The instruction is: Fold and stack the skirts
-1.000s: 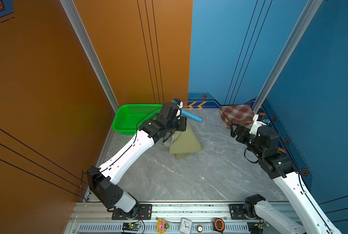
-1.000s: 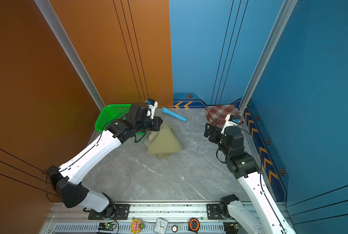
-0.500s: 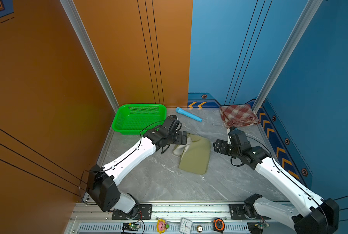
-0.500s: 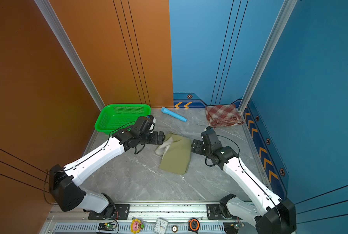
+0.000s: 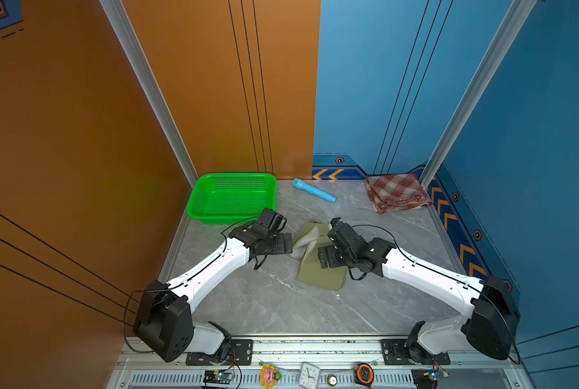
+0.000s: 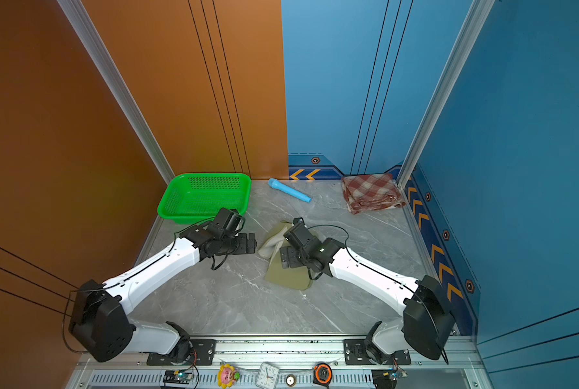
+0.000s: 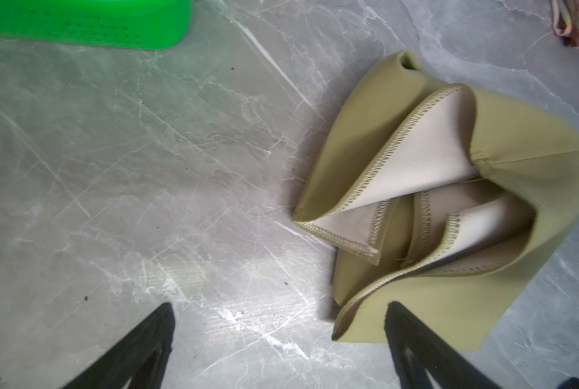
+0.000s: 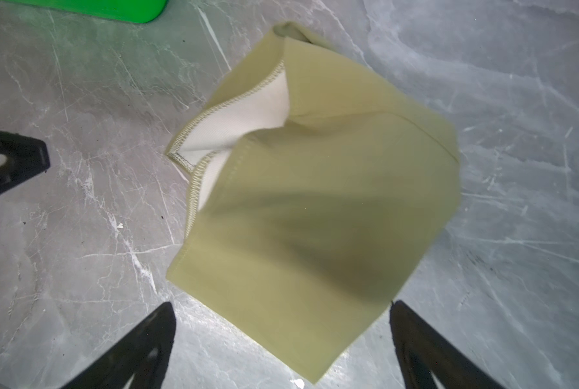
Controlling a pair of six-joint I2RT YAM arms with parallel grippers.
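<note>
A green basket (image 5: 239,183) (image 6: 214,183) sits at the far left of the grey marble desk (image 5: 281,303), against the orange wall.

Just in front of it, the left claw (image 5: 287,243) (image 6: 251,244) hangs low over the desk and points toward the middle. It is released. In the left wrist view the claw (image 7: 279,313) has its two black fingers spread wide with bare marble between them. One finger tip overlaps a corner of the olive skirt (image 7: 517,168), but nothing is pinched.

That olive skirt (image 5: 318,272) (image 6: 286,279) lies on the middle of the desk, just beside the left claw. It is loosely folded. The end nearer the left claw gapes open, showing its pale lining and stitched hems, while the near end lies flatter.

The right claw (image 5: 325,257) (image 6: 286,257) is over the skirt, reaching in from the right. It too is released. In the right wrist view the claw (image 8: 283,311) stands wide apart, with the skirt (image 8: 315,202) spread below and between the fingers. The tips do not touch the cloth.

At the back, right of the basket, a light-blue tube (image 5: 313,190) (image 6: 289,190) lies slanted on the marble.

In the far right corner the red-and-cream plaid skirt (image 5: 397,193) (image 6: 372,193) rests folded against the blue wall, well apart from both claws.
</note>
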